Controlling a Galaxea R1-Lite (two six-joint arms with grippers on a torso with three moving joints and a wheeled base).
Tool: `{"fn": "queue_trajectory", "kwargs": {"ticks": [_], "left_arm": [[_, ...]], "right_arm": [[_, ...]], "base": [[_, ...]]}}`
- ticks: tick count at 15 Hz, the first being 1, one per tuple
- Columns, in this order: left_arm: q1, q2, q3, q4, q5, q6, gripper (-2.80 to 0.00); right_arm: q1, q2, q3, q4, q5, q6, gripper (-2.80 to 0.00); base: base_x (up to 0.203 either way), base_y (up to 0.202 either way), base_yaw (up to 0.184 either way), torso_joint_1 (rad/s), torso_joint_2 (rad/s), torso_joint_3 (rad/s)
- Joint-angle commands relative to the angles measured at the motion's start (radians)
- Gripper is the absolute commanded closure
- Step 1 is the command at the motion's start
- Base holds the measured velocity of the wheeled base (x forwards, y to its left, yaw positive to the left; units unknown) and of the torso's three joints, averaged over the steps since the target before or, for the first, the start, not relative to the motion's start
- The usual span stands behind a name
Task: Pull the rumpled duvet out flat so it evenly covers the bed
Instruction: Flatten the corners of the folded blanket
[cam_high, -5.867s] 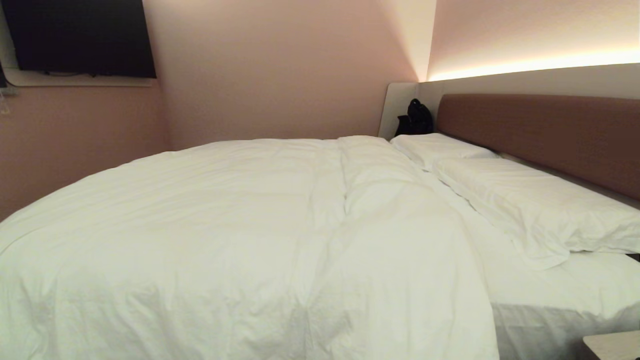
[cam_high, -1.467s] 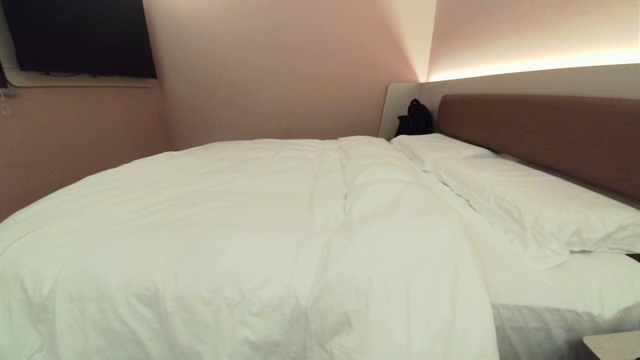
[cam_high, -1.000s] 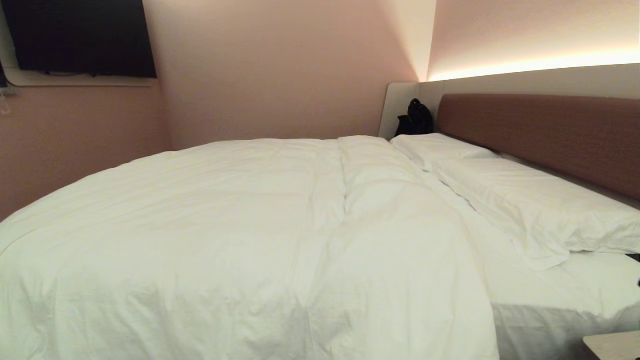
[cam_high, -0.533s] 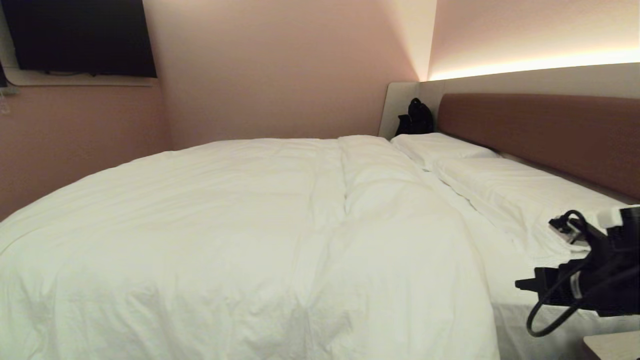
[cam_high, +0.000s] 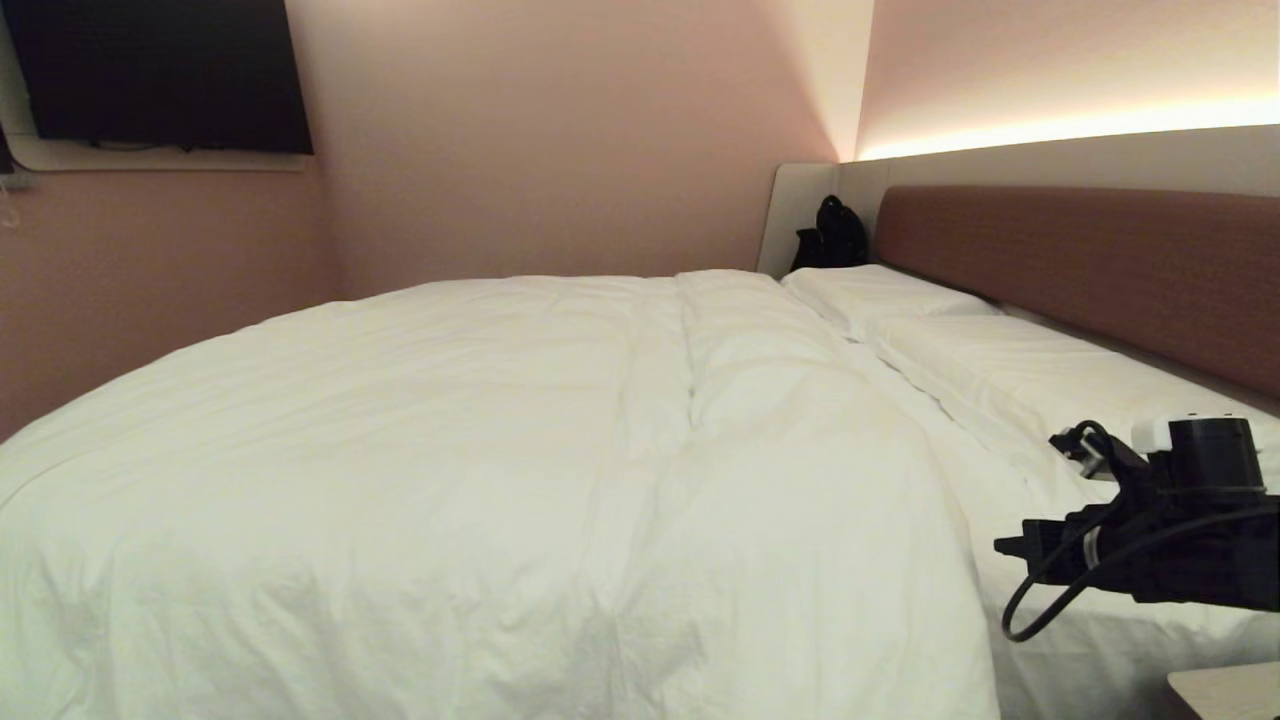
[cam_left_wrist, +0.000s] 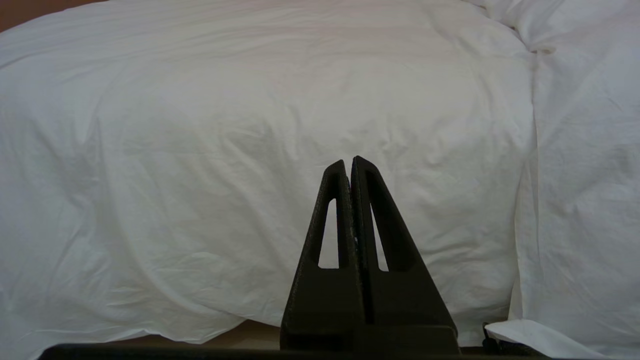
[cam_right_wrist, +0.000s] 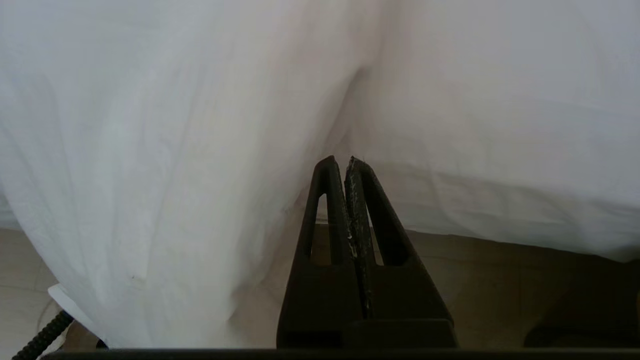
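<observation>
— What's changed on your end?

— My right arm has come up into the head view on the right, where a moment ago there was only bedding. The right gripper (cam_right_wrist: 347, 162) has its jaws pressed together on nothing, pointing at the spot where the hanging edge of the duvet (cam_high: 480, 470) meets the sheeted mattress side.

— So the pull is starting?

— I'd say I'm only on the approach; nothing is gripped yet, and the jaws must open first. The left gripper (cam_left_wrist: 348, 165) is closed and empty too, parked low facing the bed's side.

— And the duvet?

— Thick, white, creased, it covers most of the bed (cam_high: 1090, 260), draping over the near side, but stops short of the two pillows (cam_high: 1010, 385) (a lengthwise fold runs beside them), leaving a strip of sheet bare.
</observation>
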Motion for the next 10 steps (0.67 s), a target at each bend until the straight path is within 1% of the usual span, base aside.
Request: {"fn": "queue_trajectory", "kwargs": {"ticks": [1,5,6,10], "left_arm": [[0.000,0.000,0.001,0.000,0.000,0.000,0.00],[0.000,0.000,0.000,0.000,0.000,0.000,0.00],[0.000,0.000,0.000,0.000,0.000,0.000,0.00],[0.000,0.000,0.000,0.000,0.000,0.000,0.00]], "right_arm": [[0.002,0.000,0.024,-0.025,0.001,0.002,-2.80],[0.014,-0.082,0.086,-0.021,-0.004,0.013,-2.80],[0.025,-0.108,0.115,-0.020,-0.006,0.014,-2.80],[0.066,-0.127,0.143,-0.019,-0.007,0.039,-2.80]], "base": [[0.000,0.000,0.000,0.000,0.00,0.000],[0.000,0.000,0.000,0.000,0.00,0.000],[0.000,0.000,0.000,0.000,0.00,0.000],[0.000,0.000,0.000,0.000,0.00,0.000]]}}
